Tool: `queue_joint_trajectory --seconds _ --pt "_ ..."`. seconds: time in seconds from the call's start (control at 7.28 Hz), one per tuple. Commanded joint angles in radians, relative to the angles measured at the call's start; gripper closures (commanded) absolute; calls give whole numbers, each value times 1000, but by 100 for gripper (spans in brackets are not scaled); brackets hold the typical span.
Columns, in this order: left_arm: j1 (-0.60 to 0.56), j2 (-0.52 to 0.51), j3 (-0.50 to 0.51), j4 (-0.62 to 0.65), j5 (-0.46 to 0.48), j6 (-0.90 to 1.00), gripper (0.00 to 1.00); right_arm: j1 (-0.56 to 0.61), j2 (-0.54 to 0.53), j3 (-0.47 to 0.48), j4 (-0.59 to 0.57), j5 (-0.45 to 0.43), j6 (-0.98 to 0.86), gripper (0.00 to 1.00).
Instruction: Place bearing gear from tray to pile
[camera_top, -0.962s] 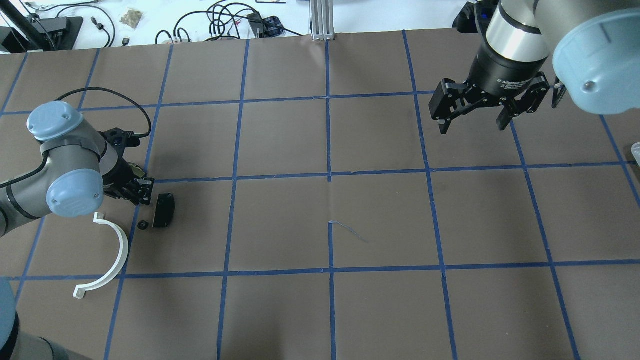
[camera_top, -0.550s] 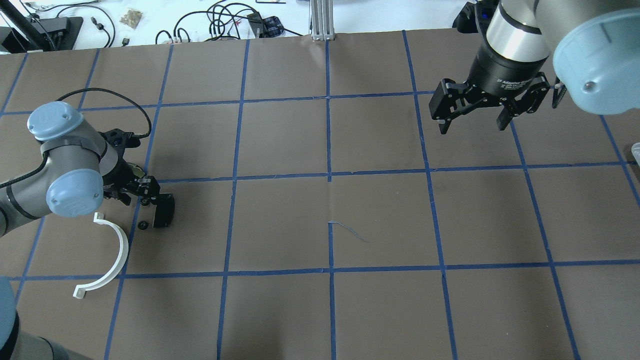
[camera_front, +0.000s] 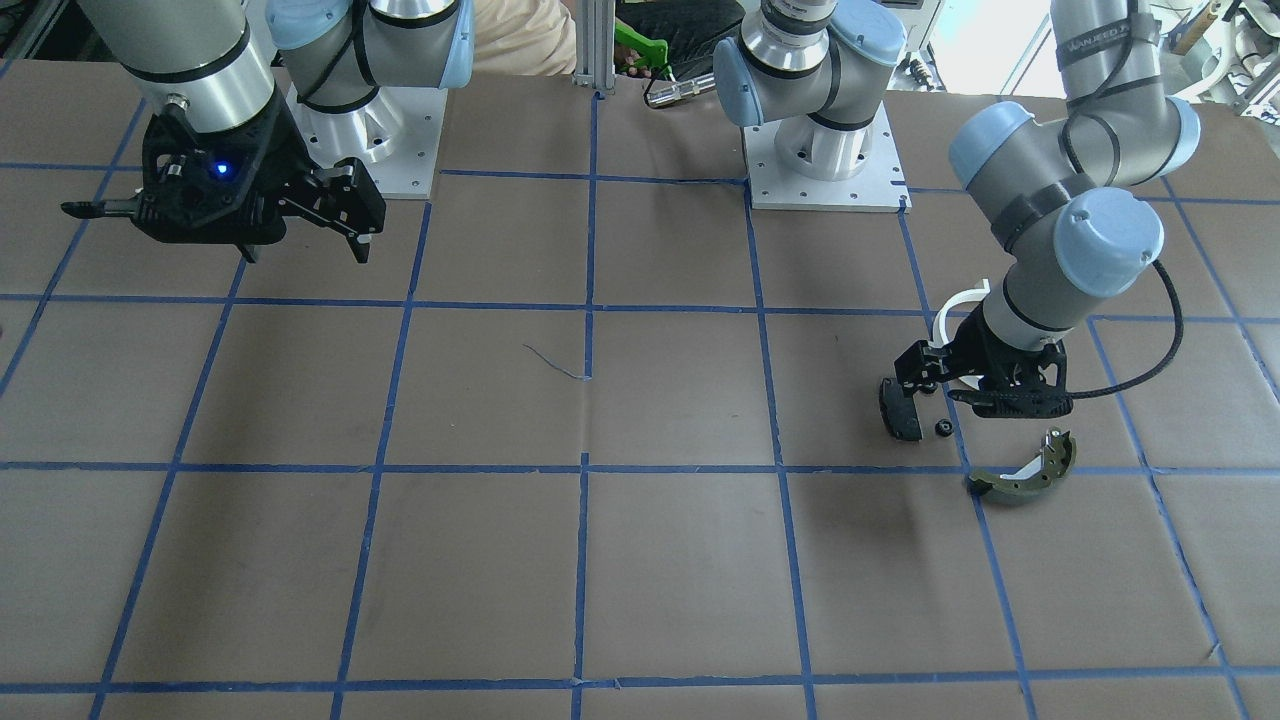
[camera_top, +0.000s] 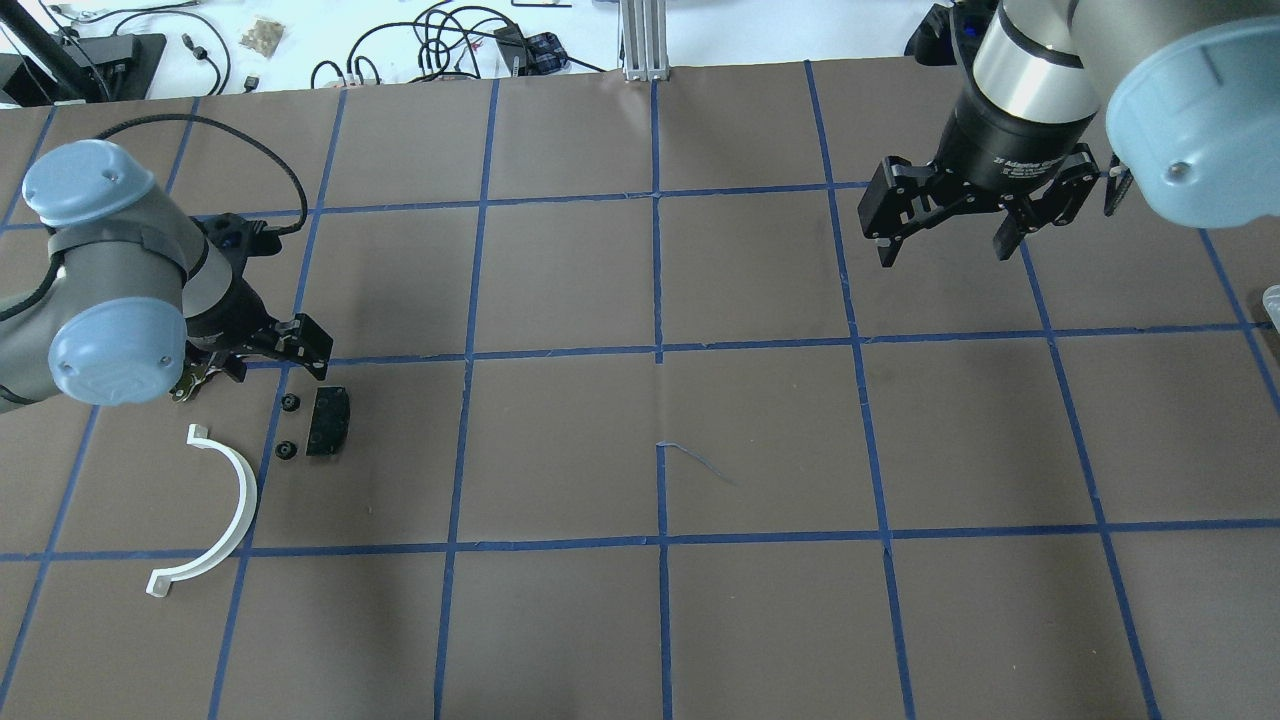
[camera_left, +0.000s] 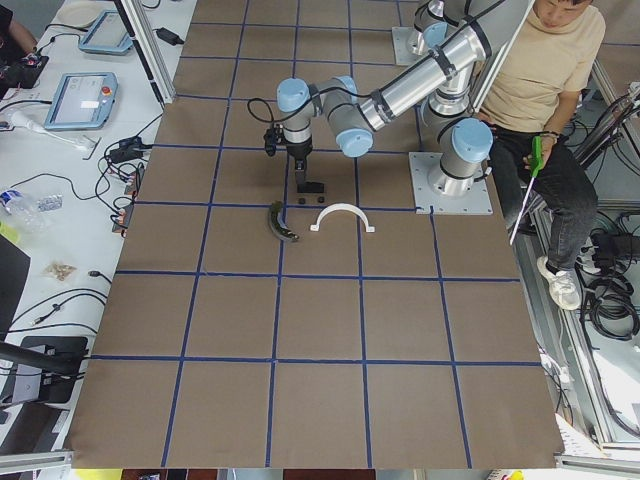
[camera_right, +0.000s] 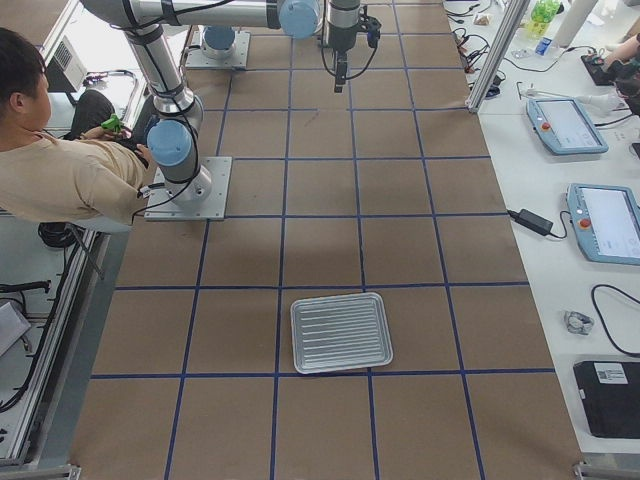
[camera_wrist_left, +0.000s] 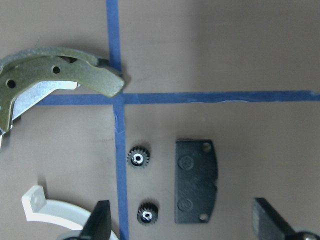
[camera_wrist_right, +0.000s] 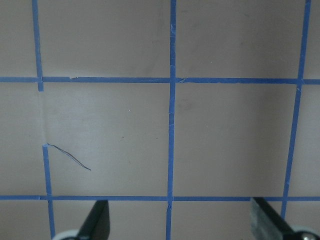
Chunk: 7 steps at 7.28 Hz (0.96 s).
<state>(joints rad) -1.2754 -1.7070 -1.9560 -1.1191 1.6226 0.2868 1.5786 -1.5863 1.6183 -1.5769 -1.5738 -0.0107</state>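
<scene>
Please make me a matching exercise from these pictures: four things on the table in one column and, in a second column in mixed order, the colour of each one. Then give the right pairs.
Column one
1. half-ring strip
2. rectangular pad
3. curved shoe
4. tray

Column two
A. silver
B. olive-green, with a metal rim
C. white
D. black

Right pairs: 1-C, 2-D, 3-B, 4-A.
</scene>
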Motion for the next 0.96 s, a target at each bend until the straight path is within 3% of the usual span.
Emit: queue_joint_trajectory --seconds 0.0,0.14,0.27,0.55,0.82 --pt "-143 72 266 -451 2 -226 0 0 0 0 0 0 0 0" --pt "-201 81 370 -564 -3 -298 0 0 0 0 0 0 0 0" --pt "-267 102 431 -585 -3 -378 1 0 0 0 -5 0 0 0" --pt "-353 124 407 -570 2 -437 1 0 0 2 -26 0 -2 0" --pt "-354 141 393 -541 -7 -437 6 1 0 2 -26 0 0 0"
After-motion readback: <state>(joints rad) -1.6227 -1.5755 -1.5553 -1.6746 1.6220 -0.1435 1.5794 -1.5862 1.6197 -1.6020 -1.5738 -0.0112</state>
